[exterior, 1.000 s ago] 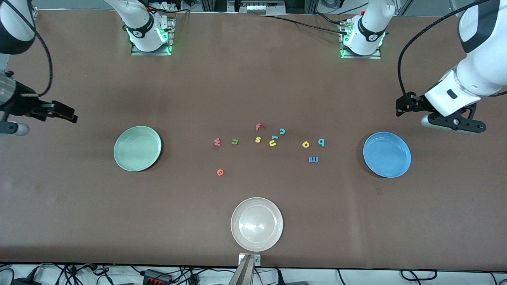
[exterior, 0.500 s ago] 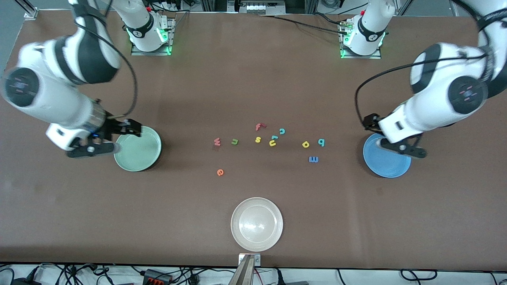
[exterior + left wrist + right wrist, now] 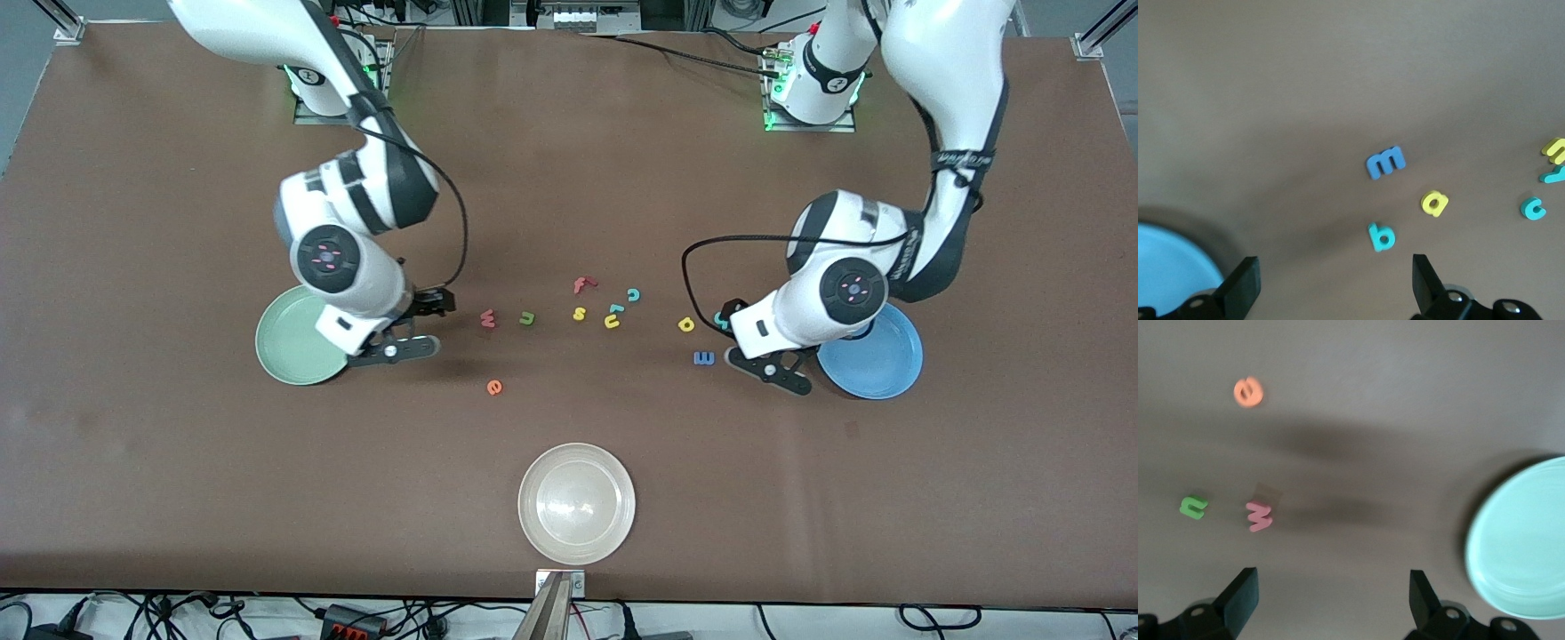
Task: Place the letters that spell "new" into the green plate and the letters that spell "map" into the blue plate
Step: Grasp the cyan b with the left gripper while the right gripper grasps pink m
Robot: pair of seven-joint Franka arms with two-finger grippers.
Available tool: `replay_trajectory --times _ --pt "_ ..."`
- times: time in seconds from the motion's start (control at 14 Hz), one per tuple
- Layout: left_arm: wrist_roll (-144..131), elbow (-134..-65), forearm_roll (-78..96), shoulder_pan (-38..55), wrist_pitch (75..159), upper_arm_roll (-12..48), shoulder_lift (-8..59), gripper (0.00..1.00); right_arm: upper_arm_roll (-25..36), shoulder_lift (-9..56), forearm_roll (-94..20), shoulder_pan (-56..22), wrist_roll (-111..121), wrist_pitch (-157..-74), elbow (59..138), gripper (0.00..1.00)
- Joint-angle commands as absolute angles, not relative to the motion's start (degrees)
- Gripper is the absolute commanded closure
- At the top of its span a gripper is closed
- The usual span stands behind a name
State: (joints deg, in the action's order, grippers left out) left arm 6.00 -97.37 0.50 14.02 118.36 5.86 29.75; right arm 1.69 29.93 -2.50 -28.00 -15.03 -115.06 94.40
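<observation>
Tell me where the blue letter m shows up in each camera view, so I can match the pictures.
Front view: the blue m lies on the table, just nearer the camera than the yellow a, toward the blue plate.
Left wrist view: the m sits mid-picture.
Right wrist view: not in it.
Shared landmark: the yellow a beside it.

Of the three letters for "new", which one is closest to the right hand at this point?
The pinkish-red w. It lies just past the open right hand, toward the table's middle; the green n is one step further along, and the orange e sits apart, nearer the front camera.
</observation>
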Motion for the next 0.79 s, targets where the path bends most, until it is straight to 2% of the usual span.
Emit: replay_trajectory --times 0.0,0.21,0.43,0.71 --pt "7.73 -96.50 0.79 15.64 118.39 5.36 30.41 0.00 2.29 32.51 -3.16 -30.32 -19.14 -118.46 93.78 0.00" --pt "7.38 -100.54 0.97 14.95 119.35 5.36 30.32 0.00 2.29 34.19 -3.16 -32.51 -23.19 -121.81 93.78 0.01" --pt "2.14 -108.51 0.97 15.55 127.14 5.36 29.80 0.00 2.29 36.03 -3.25 -33.31 -24.61 -121.99 93.78 0.15" --pt "-1.93 -113.46 0.97 16.44 135.69 5.27 30.32 0.00 2.29 37.09 -8.34 -34.54 -24.70 -123.47 93.78 0.25"
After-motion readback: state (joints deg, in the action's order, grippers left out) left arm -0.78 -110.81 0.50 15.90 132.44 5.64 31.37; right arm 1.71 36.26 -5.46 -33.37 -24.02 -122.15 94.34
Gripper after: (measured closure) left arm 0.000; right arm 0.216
